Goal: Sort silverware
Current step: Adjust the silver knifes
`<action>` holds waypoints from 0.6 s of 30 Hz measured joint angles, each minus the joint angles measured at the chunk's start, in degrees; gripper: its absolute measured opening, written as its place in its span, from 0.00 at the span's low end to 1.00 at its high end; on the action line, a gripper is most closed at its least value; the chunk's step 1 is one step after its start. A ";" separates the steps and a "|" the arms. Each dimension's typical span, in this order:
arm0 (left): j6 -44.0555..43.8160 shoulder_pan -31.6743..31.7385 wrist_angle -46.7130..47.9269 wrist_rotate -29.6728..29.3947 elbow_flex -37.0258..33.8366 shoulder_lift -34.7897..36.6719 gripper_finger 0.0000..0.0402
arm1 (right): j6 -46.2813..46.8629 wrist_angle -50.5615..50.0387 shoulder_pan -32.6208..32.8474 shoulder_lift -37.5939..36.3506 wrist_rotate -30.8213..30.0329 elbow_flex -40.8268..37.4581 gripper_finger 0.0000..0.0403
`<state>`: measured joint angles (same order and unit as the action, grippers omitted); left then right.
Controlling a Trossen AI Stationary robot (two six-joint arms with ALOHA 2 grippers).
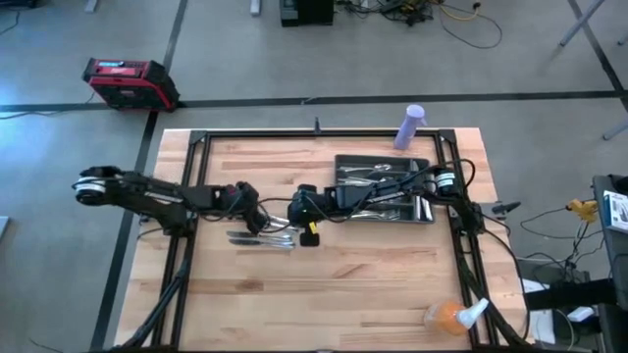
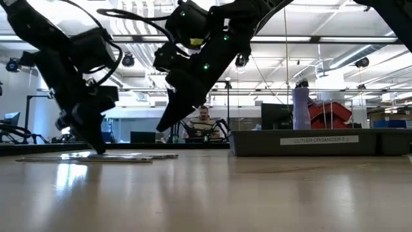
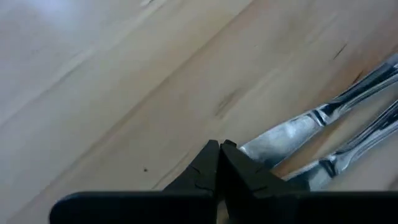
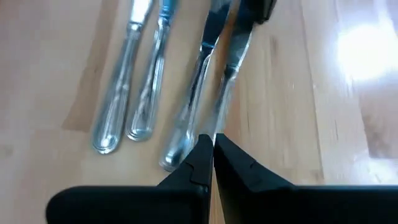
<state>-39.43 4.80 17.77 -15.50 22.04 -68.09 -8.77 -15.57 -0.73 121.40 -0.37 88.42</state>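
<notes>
Several pieces of silverware (image 1: 260, 236) lie side by side on the wooden table, left of the dark tray (image 1: 385, 186). The tray holds more silverware (image 1: 378, 175). My left gripper (image 3: 219, 149) is shut, its tips down at the table beside a knife's blade (image 3: 283, 134). My right gripper (image 4: 212, 144) reaches in over the tray's left end. It is shut on nothing, above the handle end of a knife (image 4: 227, 74). Three other pieces (image 4: 146, 93) lie next to that knife. My left gripper points down at the table with shut fingers, right beside the tip of the knife's blade (image 3: 252, 149); I cannot tell whether it touches the blade. My right gripper hovers above the free end of the knife's handle (image 4: 216, 127) with nothing between its two fingers. The fingers slant down from the table's right. The knife's far end rests on the table.
A purple bottle (image 1: 410, 126) stands behind the tray at the table's far edge. An orange thing (image 1: 446, 316) lies at the near right corner. A red case (image 1: 128, 83) sits on the floor beyond the table. A person (image 2: 205, 122) sits in the room behind.
</notes>
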 joint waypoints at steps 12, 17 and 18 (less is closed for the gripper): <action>-8.49 -12.10 2.54 -1.40 -0.04 2.89 0.00 | -2.86 5.93 0.74 0.52 7.72 -2.98 0.00; -18.19 -21.52 7.95 -8.81 0.31 4.41 0.00 | -0.96 14.57 0.74 0.37 4.34 -8.31 0.00; -20.05 -23.18 8.53 -9.81 0.33 4.49 0.00 | -0.82 16.09 0.73 0.23 3.24 -9.27 0.00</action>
<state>-59.47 -18.38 26.30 -25.32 22.37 -63.60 -9.60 0.52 0.01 121.64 2.88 79.15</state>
